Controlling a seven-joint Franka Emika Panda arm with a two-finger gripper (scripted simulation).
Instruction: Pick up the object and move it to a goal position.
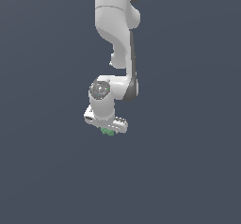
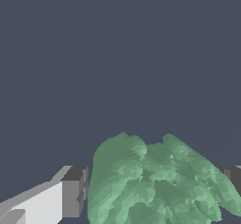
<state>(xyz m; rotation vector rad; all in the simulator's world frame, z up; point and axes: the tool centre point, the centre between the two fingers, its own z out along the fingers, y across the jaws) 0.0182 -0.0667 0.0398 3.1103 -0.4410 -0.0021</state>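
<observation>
Right now the green lump (image 2: 160,185) sits squarely between the jaws of the white gripper (image 1: 108,132), a grey finger (image 2: 73,192) pressed against each side; they look clenched on it, beneath the arm.

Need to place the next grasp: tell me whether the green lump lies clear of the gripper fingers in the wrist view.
No. The green lump sits between the gripper fingers, one on each side of it.
</observation>
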